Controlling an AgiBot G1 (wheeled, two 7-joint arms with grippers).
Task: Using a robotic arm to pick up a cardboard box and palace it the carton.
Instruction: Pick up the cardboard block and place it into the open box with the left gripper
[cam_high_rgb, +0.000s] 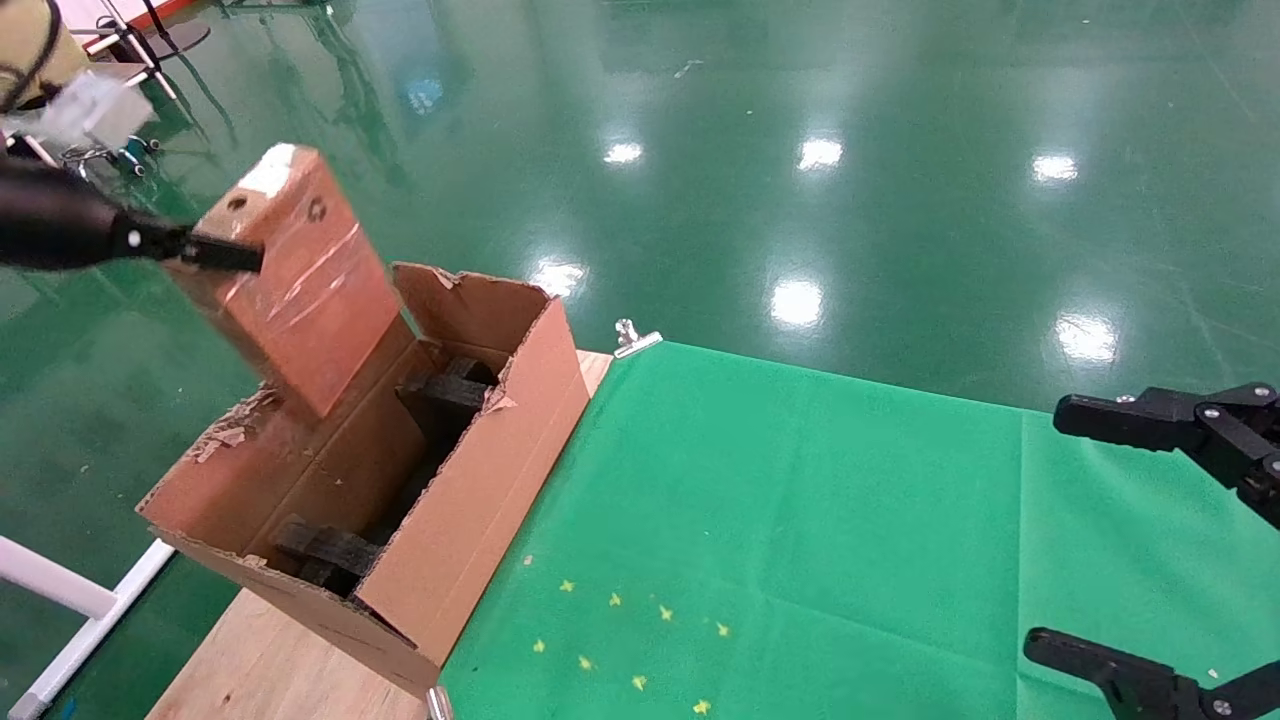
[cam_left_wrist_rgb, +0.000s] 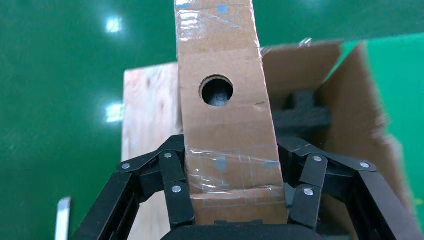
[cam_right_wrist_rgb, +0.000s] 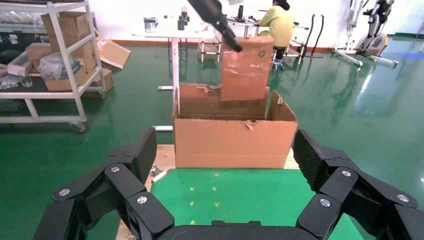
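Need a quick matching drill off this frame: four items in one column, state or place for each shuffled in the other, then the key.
Column 1
1. cardboard box
2. carton
3. left gripper
4. right gripper

Column 2
A. open, holding nothing, over the green cloth
B. shut on the taped end of a box
C. held tilted in the air, above the open top of a larger box
D. standing on the table's wooden edge, flaps up, black foam inserts inside

Pairs: 1-C, 2-D, 3-B, 4-A
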